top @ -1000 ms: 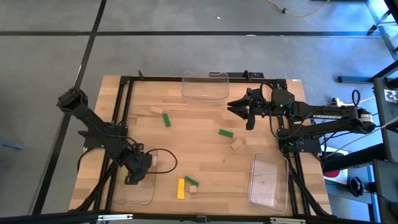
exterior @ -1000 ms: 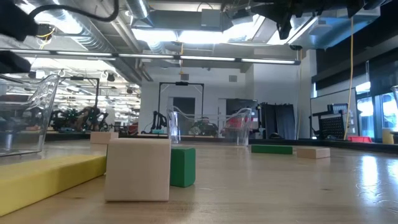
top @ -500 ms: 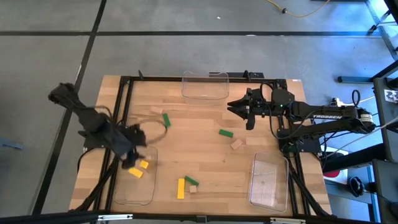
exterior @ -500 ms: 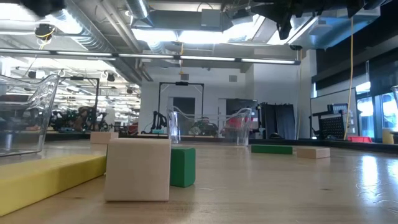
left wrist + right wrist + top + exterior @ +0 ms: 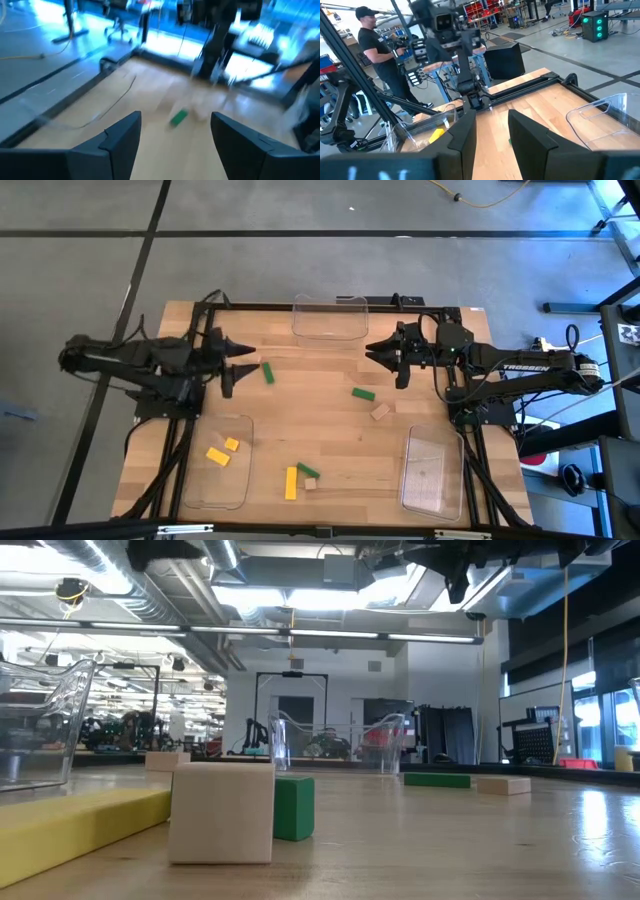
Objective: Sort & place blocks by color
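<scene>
Blocks lie scattered mid-frame on the surface [image 5: 330, 375]: beside the empty left hand [image 5: 243, 366], fingers apart, a green block [image 5: 267, 372]. Two yellow blocks [image 5: 223, 451] sit in the lower-left tray [image 5: 190, 490]; the right hand [image 5: 377, 351], fingers apart, hangs upper right

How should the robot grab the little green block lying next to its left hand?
The green block lies flat on the table, long and thin, with a plain wooden block close by one end. Best to come straight down from above and pinch its two long sides near the middle. The left hand is open right beside it, so it looks best placed for that.
</scene>
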Controlling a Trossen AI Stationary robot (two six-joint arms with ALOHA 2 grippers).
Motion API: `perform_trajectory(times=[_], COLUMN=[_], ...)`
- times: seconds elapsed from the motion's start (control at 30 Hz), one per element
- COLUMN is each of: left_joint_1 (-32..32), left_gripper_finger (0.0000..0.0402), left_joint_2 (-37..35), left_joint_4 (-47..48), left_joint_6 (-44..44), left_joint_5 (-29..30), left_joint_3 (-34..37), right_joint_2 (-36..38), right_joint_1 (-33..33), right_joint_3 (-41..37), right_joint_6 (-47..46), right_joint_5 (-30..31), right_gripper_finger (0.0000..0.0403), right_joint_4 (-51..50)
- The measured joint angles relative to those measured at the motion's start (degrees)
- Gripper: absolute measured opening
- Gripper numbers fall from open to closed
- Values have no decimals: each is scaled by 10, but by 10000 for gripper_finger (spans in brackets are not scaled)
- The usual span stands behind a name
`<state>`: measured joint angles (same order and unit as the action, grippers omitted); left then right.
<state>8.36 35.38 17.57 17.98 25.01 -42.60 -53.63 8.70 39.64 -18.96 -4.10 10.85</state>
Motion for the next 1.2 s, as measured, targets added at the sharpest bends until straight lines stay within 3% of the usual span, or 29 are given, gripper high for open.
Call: perform_trajectory(times=[0.13, 0.3, 1.2], left_joint_1=[-46, -65, -66], left_gripper_finger=[231, 231, 231], left_joint_2=[-34, -35, -11], left_joint_4=[-164, -286, -348], left_joint_6=[45, 102, 59], left_joint_5=[-49, -69, -101], left_joint_3=[104, 178, 179], right_joint_2=[0, 0, 0], right_joint_1=[0, 0, 0], right_joint_3=[0, 0, 0], right_joint_6=[0, 1, -1], right_joint_5=[0, 0, 0], right_gripper_finger=[116, 116, 116], right_joint_4=[0, 0, 1])
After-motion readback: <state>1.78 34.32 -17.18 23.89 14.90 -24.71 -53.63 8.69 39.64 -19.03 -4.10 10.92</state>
